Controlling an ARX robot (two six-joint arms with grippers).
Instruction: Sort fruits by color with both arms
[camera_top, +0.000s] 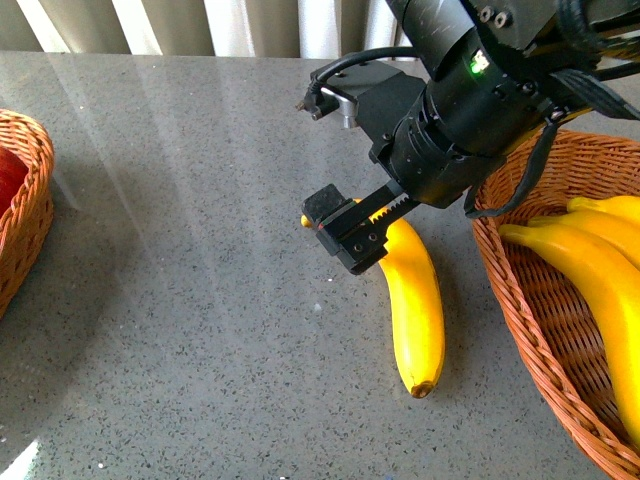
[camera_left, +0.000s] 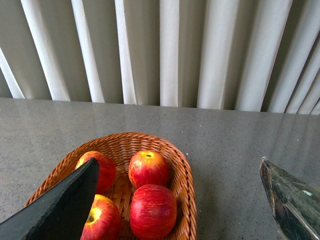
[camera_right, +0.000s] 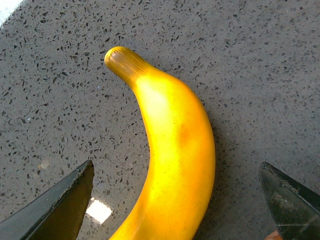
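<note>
A loose yellow banana (camera_top: 415, 310) lies on the grey table, its stem end toward the back. My right gripper (camera_top: 360, 235) hangs open just above that stem end. In the right wrist view the banana (camera_right: 170, 120) runs between the two spread fingertips of the right gripper (camera_right: 176, 164), touching neither. My left gripper (camera_left: 178, 161) is open and empty above a wicker basket (camera_left: 185, 175) holding several red apples (camera_left: 148, 168). One left finger (camera_left: 60, 210) hides part of two apples. The left arm does not show in the front view.
A wicker basket (camera_top: 520, 300) at the right holds more bananas (camera_top: 590, 270), close beside the loose one. Another wicker basket (camera_top: 30, 200) sits at the far left edge with something red (camera_top: 8, 175) in it. Pale curtains (camera_left: 170, 50) hang behind the table.
</note>
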